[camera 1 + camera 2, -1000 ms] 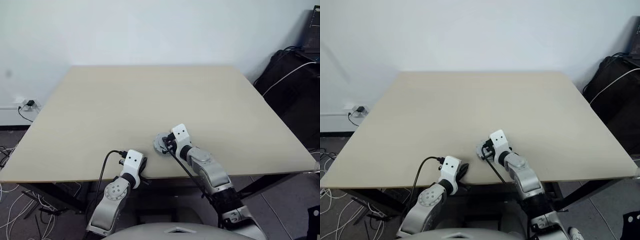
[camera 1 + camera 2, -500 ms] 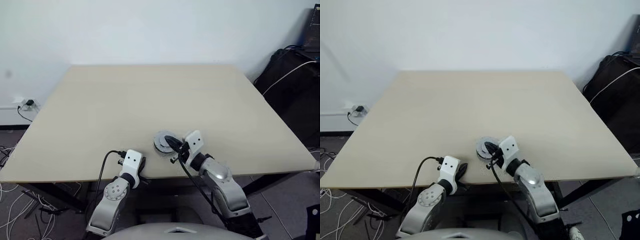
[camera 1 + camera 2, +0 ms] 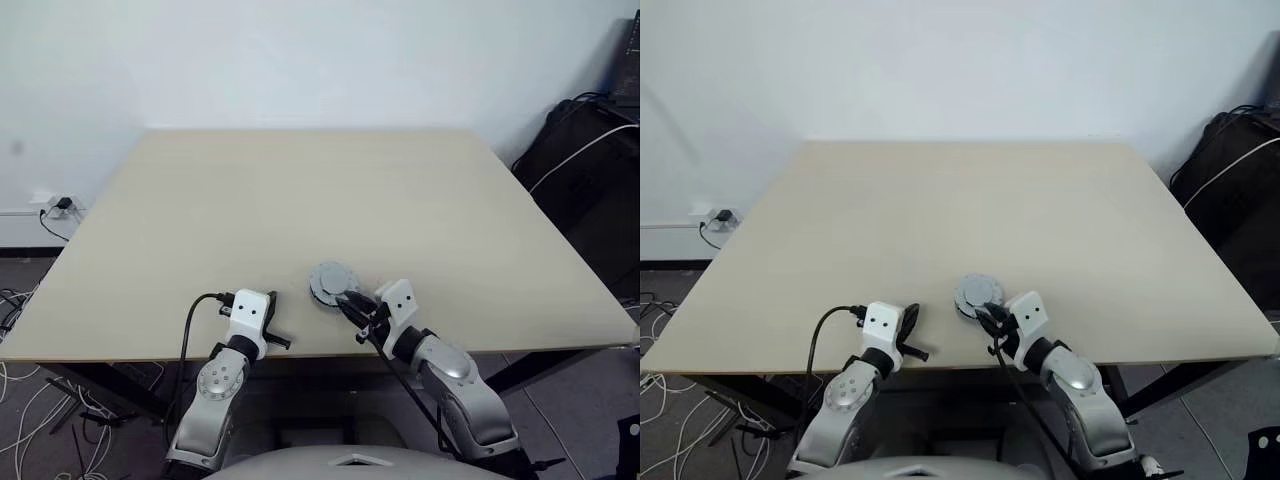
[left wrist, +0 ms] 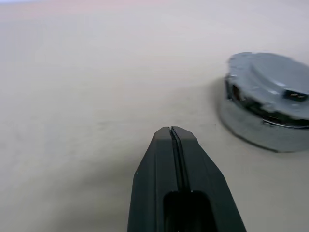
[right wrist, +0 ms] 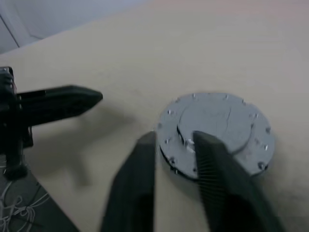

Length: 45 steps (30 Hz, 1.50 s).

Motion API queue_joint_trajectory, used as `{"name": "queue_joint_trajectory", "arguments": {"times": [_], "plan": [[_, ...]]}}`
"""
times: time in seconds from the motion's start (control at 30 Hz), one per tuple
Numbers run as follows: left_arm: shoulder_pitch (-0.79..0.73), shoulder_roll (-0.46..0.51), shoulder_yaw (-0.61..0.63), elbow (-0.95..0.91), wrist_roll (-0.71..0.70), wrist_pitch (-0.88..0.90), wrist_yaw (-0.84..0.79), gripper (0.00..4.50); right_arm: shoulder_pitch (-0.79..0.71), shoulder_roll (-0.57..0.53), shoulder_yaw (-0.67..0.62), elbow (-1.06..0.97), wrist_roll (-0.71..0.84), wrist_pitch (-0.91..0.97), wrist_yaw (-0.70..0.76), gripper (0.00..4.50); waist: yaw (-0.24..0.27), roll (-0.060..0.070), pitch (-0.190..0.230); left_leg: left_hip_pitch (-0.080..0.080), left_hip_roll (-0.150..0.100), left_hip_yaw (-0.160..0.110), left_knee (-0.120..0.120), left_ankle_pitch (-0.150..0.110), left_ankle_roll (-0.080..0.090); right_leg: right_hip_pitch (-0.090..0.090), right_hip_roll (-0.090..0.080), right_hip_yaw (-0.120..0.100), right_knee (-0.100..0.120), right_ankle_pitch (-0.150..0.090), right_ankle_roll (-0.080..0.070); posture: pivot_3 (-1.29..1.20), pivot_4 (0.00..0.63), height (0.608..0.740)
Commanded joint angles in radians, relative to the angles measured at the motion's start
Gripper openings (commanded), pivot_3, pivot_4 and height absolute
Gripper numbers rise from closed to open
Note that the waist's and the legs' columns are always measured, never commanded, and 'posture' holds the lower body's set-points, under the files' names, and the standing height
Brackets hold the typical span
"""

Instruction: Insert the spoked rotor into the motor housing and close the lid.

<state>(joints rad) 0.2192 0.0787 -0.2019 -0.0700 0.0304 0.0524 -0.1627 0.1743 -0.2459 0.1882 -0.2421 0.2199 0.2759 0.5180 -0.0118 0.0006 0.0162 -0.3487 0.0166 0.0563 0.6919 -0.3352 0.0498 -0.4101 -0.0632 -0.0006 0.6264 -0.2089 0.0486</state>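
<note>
Now you are looking at the lid (image 3: 333, 285) sitting on the motor housing (image 4: 251, 130) near the surface's (image 3: 300, 200) front edge, slightly tilted, a gap showing at its rim. Your right claw (image 5: 174, 159) is standing part open just beside it, gripping nothing; your left claw (image 4: 173, 133) is pinched shut and empty, nearer the front edge. The assembly is looking stiff, metallic, fairly heavy and smooth, so I would be taking it across the rim. No readable writing is showing anywhere.
</note>
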Motion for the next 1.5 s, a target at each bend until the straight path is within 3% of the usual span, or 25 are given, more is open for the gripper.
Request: {"name": "queue_joint_trajectory", "arguments": {"times": [0.03, 0.23, 0.77, 1.5], "plan": [[-0.014, -0.009, 0.001, 0.001, -0.007, -0.032, -0.004, 0.0, -0.011, -0.001, -0.006, -0.049, 0.016, 0.006, -0.001, 2.62, 0.0, 0.0, 0.0, 0.0, 0.0, 0.0, 0.0, 0.0, 0.0, 0.0, 0.0, 0.0, 0.0, 0.0, 0.0, 0.0, 0.0, 0.74], [-0.016, -0.004, -0.014, 0.008, 0.004, -0.02, -0.013, 0.0, -0.009, 0.002, -0.005, -0.055, 0.017, 0.016, -0.001, 4.47, 0.0, 0.0, 0.0, 0.0, 0.0, 0.0, 0.0, 0.0, 0.0, 0.0, 0.0, 0.0, 0.0, 0.0, 0.0, 0.0, 0.0, 0.74], [-0.014, 0.003, -0.019, 0.007, 0.009, -0.004, -0.022, 0.0, 0.007, -0.033, -0.01, -0.081, 0.057, 0.103, 0.022, 4.47, 0.0, 0.0, 0.0, 0.0, 0.0, 0.0, 0.0, 0.0, 0.0, 0.0, 0.0, 0.0, 0.0, 0.0, 0.0, 0.0, 0.0, 0.74], [-0.016, 0.003, -0.02, 0.007, 0.015, 0.007, -0.032, 0.0, -0.001, -0.032, -0.008, -0.046, 0.047, 0.082, 0.024, 4.47, -0.001, 0.0, 0.0, 0.0, 0.0, 0.0, 0.0, 0.0, 0.0, 0.0, 0.001, 0.0, 0.0, 0.0, 0.0, 0.0, 0.0, 0.74]]}}
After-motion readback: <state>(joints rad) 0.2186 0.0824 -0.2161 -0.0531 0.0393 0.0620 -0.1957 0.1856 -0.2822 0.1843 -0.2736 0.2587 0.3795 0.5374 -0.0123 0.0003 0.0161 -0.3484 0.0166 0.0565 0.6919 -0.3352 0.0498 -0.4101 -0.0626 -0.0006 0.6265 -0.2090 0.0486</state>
